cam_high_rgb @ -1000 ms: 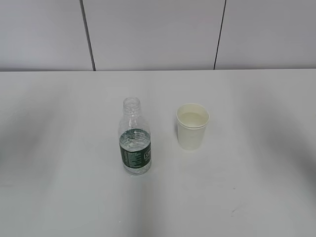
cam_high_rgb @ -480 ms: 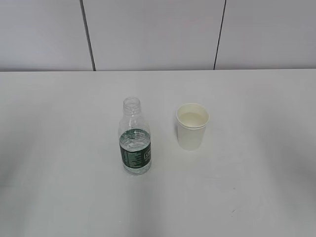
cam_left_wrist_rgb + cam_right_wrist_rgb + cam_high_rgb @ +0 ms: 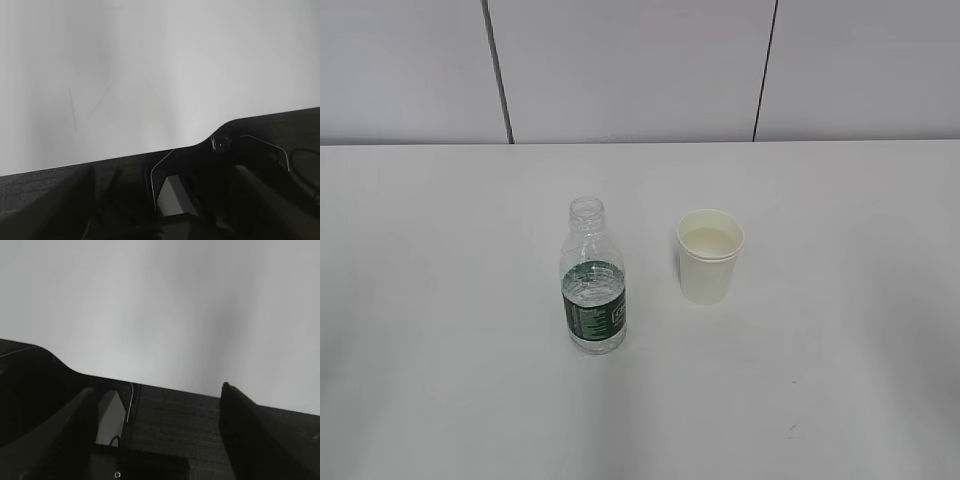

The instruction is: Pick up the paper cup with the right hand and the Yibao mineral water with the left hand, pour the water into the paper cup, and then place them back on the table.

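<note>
- The Yibao mineral water (image 3: 593,290) stands upright on the table (image 3: 440,300), about midway between the left and right edges and a little nearer the front edge than the back one. It has no cap, and the water inside reaches roughly the top of its dark green label.
- The paper cup (image 3: 710,256) stands upright just to the right of the bottle and slightly farther back, near it but not touching. Its cream inside faces up.
- Neither arm shows in the exterior view; nothing touches the bottle or the cup.
- The left hand (image 3: 165,200) appears only in its own wrist view, as dark blurred fingers (image 3: 255,192) low in the picture over the dark area past the white tabletop's edge. The fingers stand apart with nothing between them.
- The right hand (image 3: 157,430) is likewise seen only from its wrist camera: two dark fingers (image 3: 250,430) spread wide, gripping nothing, over the tabletop's edge and a dark surface below.
</note>
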{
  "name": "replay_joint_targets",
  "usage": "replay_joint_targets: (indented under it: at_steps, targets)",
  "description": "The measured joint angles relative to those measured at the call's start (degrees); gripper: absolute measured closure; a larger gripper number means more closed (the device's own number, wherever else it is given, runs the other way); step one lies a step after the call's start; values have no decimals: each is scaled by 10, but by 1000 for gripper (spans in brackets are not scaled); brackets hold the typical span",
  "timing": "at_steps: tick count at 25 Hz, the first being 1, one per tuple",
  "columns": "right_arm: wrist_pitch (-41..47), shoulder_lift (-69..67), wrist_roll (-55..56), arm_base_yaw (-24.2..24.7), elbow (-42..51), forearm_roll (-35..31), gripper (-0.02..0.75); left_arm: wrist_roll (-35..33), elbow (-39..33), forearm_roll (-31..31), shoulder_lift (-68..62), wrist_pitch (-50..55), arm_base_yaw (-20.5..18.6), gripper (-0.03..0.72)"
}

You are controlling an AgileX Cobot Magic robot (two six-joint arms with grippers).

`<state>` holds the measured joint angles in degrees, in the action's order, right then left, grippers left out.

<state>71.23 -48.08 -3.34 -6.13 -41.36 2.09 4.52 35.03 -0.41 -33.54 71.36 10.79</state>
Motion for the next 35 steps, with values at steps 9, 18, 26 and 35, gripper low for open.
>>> replay_joint_targets:
  at_steps: [9, 18, 26, 35]
  targets:
    - [-20, 36, 0, 0, 76, 0, 153, 0, -34, 0, 97, -29, 0, 198]
    - [-43, 120, 0, 0, 120, 0, 153, 0, -57, 0, 148, -84, 0, 206]
    - [-64, 230, 0, 0, 135, 0, 153, 0, -58, 0, 207, -84, 0, 209]
    - [-63, 378, 0, 0, 136, 0, 153, -1, -57, 0, 343, -80, 0, 212]
